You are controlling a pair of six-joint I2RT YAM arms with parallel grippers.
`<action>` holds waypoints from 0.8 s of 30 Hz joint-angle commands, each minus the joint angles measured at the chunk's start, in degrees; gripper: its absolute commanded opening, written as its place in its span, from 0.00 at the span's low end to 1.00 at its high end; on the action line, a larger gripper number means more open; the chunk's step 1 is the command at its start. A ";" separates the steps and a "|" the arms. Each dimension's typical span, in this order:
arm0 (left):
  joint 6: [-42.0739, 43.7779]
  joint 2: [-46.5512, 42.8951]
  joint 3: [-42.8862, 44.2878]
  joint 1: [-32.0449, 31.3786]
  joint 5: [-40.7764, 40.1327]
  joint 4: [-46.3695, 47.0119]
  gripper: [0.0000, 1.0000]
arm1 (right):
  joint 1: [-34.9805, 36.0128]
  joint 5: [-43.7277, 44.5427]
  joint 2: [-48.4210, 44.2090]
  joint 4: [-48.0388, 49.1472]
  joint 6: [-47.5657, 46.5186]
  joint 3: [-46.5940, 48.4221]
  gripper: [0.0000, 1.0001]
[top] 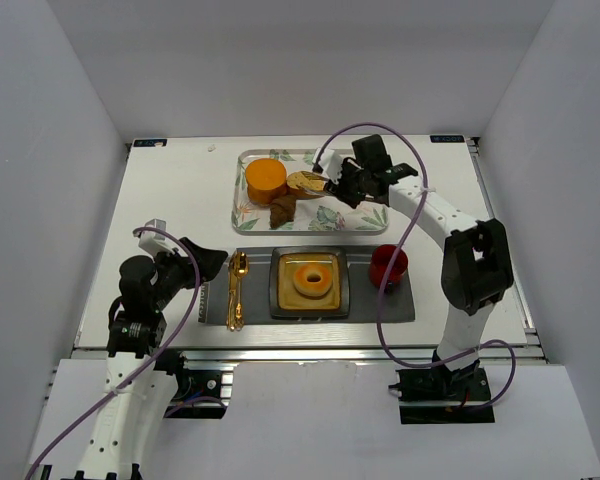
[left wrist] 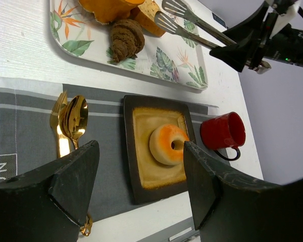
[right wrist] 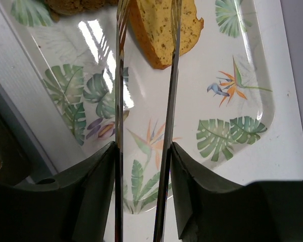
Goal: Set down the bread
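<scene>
On the far side of the counter [top: 170, 190], a floral tray [right wrist: 252, 126] holds the bread [right wrist: 164, 33]. It is a speckled tan slice with a brown crust, lying near the tray's middle just beside an orange block [top: 265, 178], with a dark brown chunk [top: 283, 208] near it.

My right claw [right wrist: 143, 151] is pinching a pair of metal tongs [right wrist: 120, 101], one finger pressed against each arm. The tong arms run forward to the slice. One passes along its crust edge and the other crosses over its face, so the bread is not centred between them. I cannot tell whether the tips are touching it.

My left claw [left wrist: 140, 151] is spread wide and holds nothing. It hangs by the far left corner of a grey placemat [left wrist: 111, 171], by a gold spoon [left wrist: 74, 117]. On the mat are a square plate [left wrist: 136, 186] carrying a ring doughnut [left wrist: 167, 143] and a red mug [left wrist: 223, 132].

I judge the step in hand to be tong work at the slice on the tray. To do it well, I would change the squeeze slowly and evenly, since the thin arms spring. I would line up both tips across the slice's short width and move straight up or down, so nothing drags the bread into the block or chunk. The left arm is best left parked, clear of the tray.
</scene>
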 commanded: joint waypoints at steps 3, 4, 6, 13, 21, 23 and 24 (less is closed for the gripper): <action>-0.03 -0.61 -0.08 0.17 0.29 0.59 0.77 | 0.02 0.71 3.16 0.99 -1.72 5.41 0.50; -0.03 -0.62 -0.08 0.17 0.21 0.59 0.77 | -0.07 0.79 4.03 0.30 -1.72 6.38 0.50; 0.06 -0.53 0.00 0.17 0.12 0.41 0.77 | -0.07 0.88 4.57 0.03 -1.80 6.91 0.50; 0.06 -0.62 0.01 0.17 0.03 0.32 0.77 | -0.07 0.35 3.52 0.29 -2.77 5.86 0.50; 0.06 -0.26 -0.08 0.17 0.38 0.85 0.77 | -0.07 -0.96 1.76 -0.41 -1.81 5.42 0.48; 0.06 -0.44 -0.17 0.17 0.38 0.85 0.77 | -0.07 -0.88 1.14 -0.50 -1.98 4.72 0.48; -0.02 -0.61 -0.43 0.17 0.47 1.03 0.77 | -0.07 -0.70 1.14 -0.59 -2.16 4.54 0.48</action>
